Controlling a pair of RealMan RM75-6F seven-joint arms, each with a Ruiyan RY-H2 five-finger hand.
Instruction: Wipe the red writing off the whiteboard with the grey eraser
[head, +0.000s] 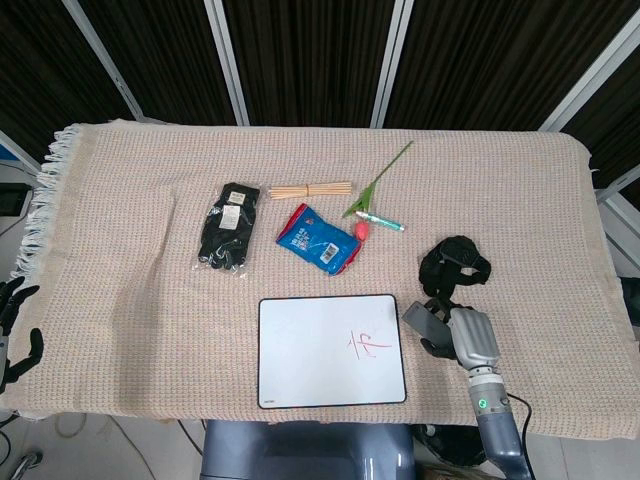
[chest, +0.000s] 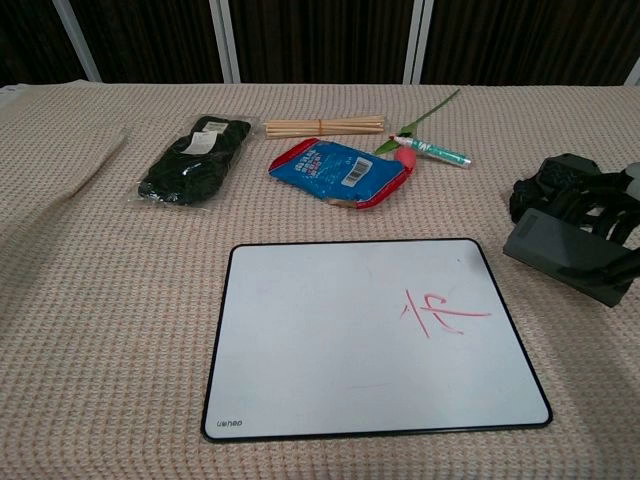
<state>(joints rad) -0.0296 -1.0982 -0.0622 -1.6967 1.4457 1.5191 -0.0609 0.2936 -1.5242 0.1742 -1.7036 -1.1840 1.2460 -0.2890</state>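
Holding the grey eraser clamped in its fingers, the right robot hand hangs just beside the whiteboard, near the red writing, probably to wipe it. The left robot hand waits off the desk, fingers apart.

Near the front edge of the surface, a whiteboard; just right of it an eraser in the right hand; behind, a glove packet, sticks, snack pack, marker.
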